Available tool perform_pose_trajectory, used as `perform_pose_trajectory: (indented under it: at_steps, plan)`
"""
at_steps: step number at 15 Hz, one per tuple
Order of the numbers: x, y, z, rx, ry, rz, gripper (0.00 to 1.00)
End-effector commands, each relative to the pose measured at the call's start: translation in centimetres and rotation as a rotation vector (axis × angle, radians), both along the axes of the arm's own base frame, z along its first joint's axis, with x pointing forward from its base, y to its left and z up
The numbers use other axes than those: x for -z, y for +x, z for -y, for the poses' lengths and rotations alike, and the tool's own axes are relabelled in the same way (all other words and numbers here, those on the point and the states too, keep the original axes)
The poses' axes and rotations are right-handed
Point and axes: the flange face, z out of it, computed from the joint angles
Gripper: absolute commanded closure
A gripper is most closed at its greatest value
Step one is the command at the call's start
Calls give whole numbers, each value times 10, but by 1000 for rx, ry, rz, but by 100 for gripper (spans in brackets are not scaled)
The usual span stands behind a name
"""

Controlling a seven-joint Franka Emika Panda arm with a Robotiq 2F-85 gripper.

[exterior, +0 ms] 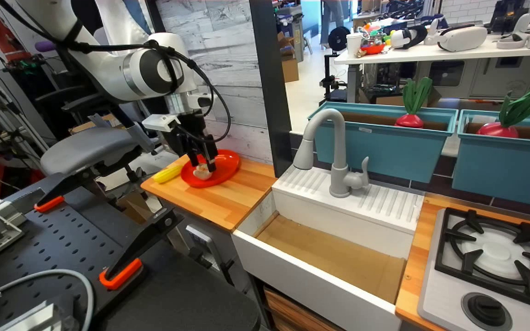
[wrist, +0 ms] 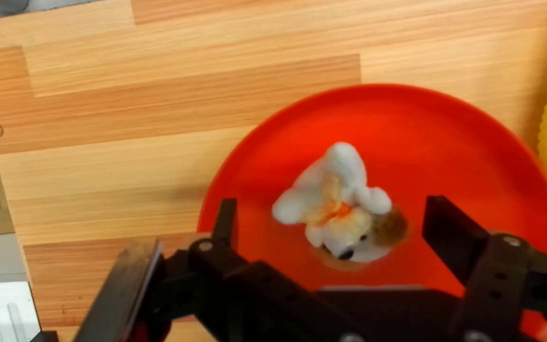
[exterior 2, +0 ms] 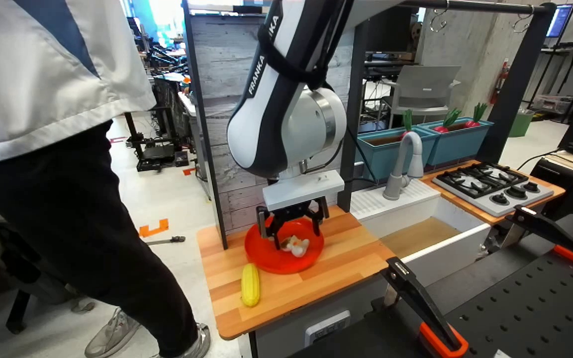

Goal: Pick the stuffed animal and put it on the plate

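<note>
The stuffed animal is a small pale dog with a brown ear and a yellow-orange ribbon. It lies on the round red plate in both exterior views: stuffed animal, plate. In the wrist view the stuffed animal lies on its side on the plate. My gripper is open, one finger on each side of it, with red plate showing between toy and fingers. The gripper also shows low over the plate in both exterior views.
A yellow corn cob lies beside the plate on the wooden counter. A grey-white panel stands behind the plate. The white sink and grey faucet are alongside. A person stands near the counter.
</note>
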Motion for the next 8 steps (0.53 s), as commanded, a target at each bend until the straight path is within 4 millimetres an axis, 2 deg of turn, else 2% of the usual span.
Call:
perform_pose_trajectory:
  at_steps: [1, 4, 8]
  plan:
    - [-32, -10, -4, 0, 4, -7, 0]
    - [-60, -26, -6, -23, 10, -18, 0]
    - [-97, -61, -4, -58, 16, -32, 0]
